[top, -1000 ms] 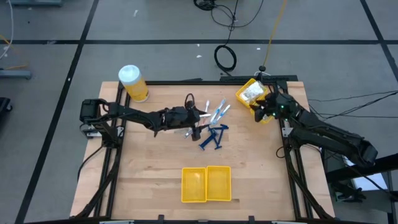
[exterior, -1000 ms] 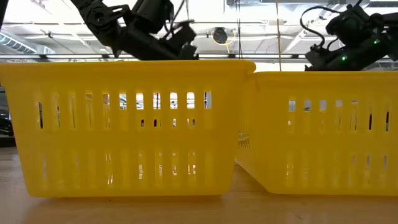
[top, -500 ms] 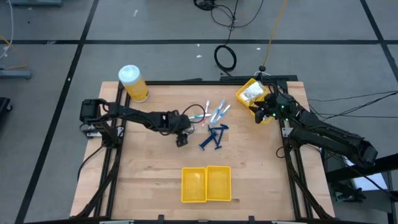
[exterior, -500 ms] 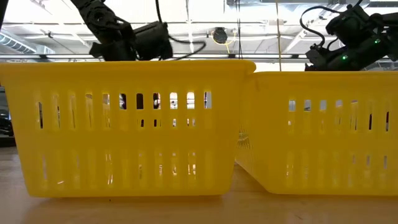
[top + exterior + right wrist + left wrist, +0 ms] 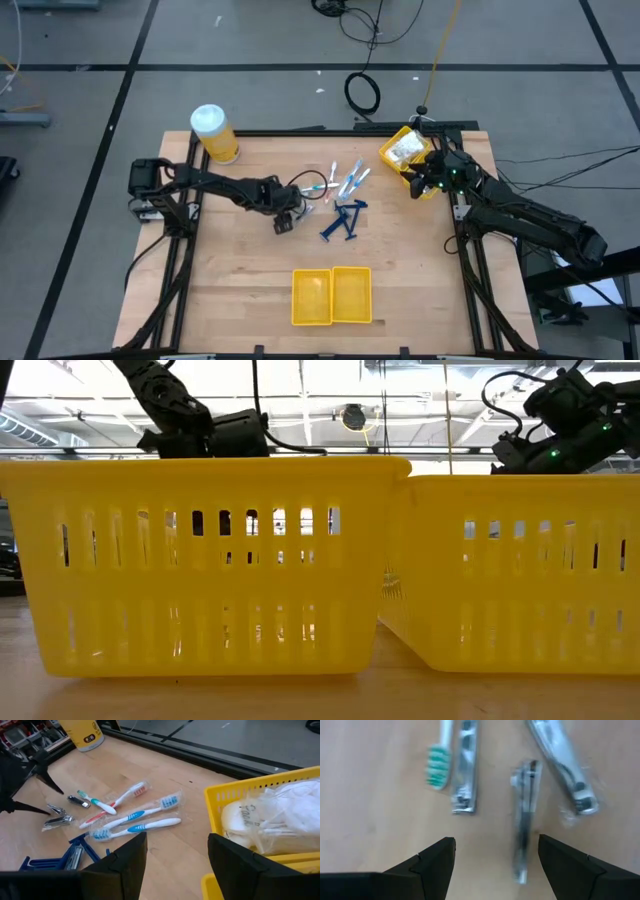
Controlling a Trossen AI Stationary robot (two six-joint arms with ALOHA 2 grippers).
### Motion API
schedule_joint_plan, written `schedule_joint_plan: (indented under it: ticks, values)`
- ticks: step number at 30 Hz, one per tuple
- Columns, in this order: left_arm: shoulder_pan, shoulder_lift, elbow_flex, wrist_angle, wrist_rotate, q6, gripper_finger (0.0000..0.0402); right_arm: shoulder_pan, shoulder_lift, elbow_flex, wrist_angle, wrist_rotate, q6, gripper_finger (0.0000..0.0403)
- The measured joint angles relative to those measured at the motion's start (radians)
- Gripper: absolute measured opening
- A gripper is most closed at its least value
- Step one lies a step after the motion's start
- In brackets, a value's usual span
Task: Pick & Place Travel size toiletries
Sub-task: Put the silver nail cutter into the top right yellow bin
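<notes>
The left gripper (image 5: 495, 857) hangs low over the wooden table (image 5: 230, 290) with its two dark fingers (image 5: 432, 857) spread apart and nothing between them; in the high view it (image 5: 283, 221) sits left of the toiletry cluster at mid-table. Just ahead of the fingertips lie three silvery nail clippers: one (image 5: 465, 770) beside a toothbrush head with green bristles (image 5: 437, 762), one (image 5: 524, 815) lying between the fingers' line, and a third (image 5: 565, 772) that seems to be sealed in clear wrap, though blur makes that uncertain.

Beyond them, the right wrist view shows more toothbrushes, two with blue handles in clear packets (image 5: 142, 817) and one reddish (image 5: 120, 800), with dark blue razors (image 5: 75, 855) nearer that camera; from above the razors (image 5: 343, 219) lie just right of the left gripper.

The right gripper (image 5: 175, 855) waits at the table's far right corner, fingers apart and empty, beside a yellow basket (image 5: 235, 800) holding clear packets of white items (image 5: 280, 820); two yellow baskets stand side by side at the near edge, and a yellow jar with a white lid (image 5: 213, 131) at the far left corner.
</notes>
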Motion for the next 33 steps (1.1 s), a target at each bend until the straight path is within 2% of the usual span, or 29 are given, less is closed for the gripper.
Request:
schedule_joint_plan:
  ticks: [3,6,9,12,20,25,29,33]
  values:
    - [0.009,0.019,-0.014,0.022,0.059,0.007,0.0273,0.000,0.000,0.000,-0.002,0.000,0.000,0.0196]
    - [0.019,0.052,-0.024,0.025,0.068,0.008,0.0271,0.000,0.000,0.000,-0.002,0.000,0.000,0.0196]
    - [0.023,0.066,-0.024,0.029,0.085,0.004,0.0250,0.000,0.000,0.000,-0.002,0.000,0.000,0.0196]
    - [0.022,0.065,-0.024,0.031,0.105,0.004,0.0203,0.000,0.000,0.000,-0.002,-0.001,0.004,0.0196]
    - [0.022,0.062,-0.027,0.038,0.178,0.024,0.0022,0.000,0.000,0.000,-0.002,-0.001,0.009,0.0196]
    - [0.013,0.022,-0.020,0.024,0.175,0.012,0.0023,0.000,0.000,0.000,-0.002,-0.001,0.012,0.0196]
    - [-0.003,-0.060,-0.006,0.000,0.146,0.045,0.0010,0.004,0.000,0.000,0.006,-0.001,0.012,0.0196]
    - [-0.005,-0.154,0.018,0.148,0.099,0.084,0.0017,0.047,0.012,-0.001,0.075,-0.003,0.012,0.0196]
